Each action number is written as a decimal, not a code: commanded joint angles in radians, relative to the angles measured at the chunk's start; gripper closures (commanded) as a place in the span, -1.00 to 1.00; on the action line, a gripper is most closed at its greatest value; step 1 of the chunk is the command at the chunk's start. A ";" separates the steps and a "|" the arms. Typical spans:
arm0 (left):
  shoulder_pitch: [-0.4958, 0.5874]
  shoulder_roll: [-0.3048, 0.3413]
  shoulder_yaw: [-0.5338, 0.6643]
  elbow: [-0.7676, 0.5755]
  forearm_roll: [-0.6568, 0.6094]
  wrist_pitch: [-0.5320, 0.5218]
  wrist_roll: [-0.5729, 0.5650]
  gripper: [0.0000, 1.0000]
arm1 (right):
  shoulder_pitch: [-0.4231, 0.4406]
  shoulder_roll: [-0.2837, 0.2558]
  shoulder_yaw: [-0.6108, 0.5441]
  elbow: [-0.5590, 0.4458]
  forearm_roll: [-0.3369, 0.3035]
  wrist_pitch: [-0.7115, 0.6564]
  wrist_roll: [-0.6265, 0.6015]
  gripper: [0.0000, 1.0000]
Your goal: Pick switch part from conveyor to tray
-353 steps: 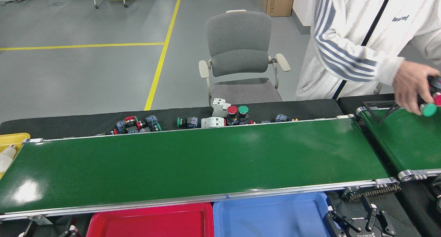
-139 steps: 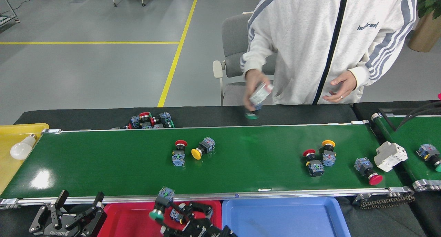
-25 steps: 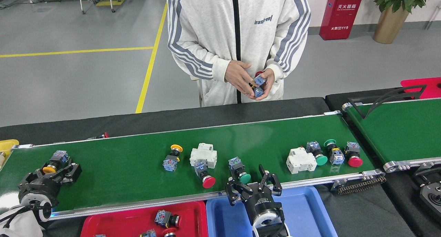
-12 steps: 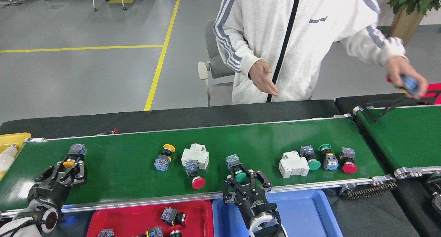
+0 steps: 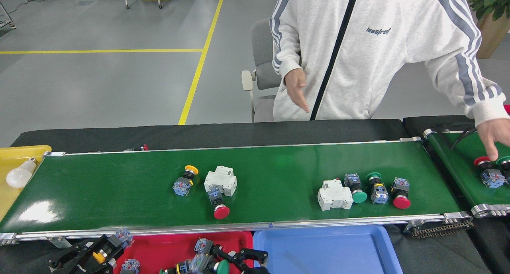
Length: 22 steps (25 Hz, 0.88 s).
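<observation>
The conveyor (image 5: 279,166) carries several switch parts: a yellow-capped one (image 5: 184,181), a red-capped one (image 5: 217,204), two green-capped ones (image 5: 355,188) (image 5: 375,186) and another red one (image 5: 399,192). My left gripper (image 5: 99,255) is low at the bottom left, below the belt's near rail, shut on a yellow-capped switch part (image 5: 97,258). My right gripper (image 5: 230,264) hangs over the red tray (image 5: 159,246), with a green-capped switch part (image 5: 217,266) at its fingertips. The red tray holds a few more switch parts (image 5: 203,246). Most of the right gripper is cut off by the frame's bottom edge.
Two white breakers (image 5: 220,180) (image 5: 334,195) lie on the belt. A blue tray (image 5: 326,250) sits right of the red one. A yellow tray (image 5: 16,152) with a bulb (image 5: 18,177) is at the left. A person stands behind, one hand (image 5: 492,136) over the shorter right belt (image 5: 462,162).
Both grippers have left the belt and come back to the near edge, the left with the yellow part, the right with the green one over the red tray. The person's hand reached the right belt.
</observation>
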 commanded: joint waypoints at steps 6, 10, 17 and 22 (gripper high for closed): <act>0.027 -0.137 0.152 -0.049 0.001 0.011 0.009 -1.00 | 0.129 0.014 -0.258 -0.113 -0.017 0.187 -0.021 -0.97; 0.029 -0.163 0.180 -0.044 0.001 0.189 0.009 -1.00 | 0.279 0.012 -0.406 -0.138 -0.018 0.382 -0.262 -0.97; 0.015 -0.164 0.163 -0.043 -0.007 0.243 0.009 -1.00 | 0.273 0.048 -0.472 -0.130 -0.023 0.643 -0.253 -0.97; -0.022 -0.137 0.160 -0.020 -0.047 0.246 0.006 -1.00 | 0.116 0.052 -0.384 -0.081 -0.011 0.650 -0.101 -0.97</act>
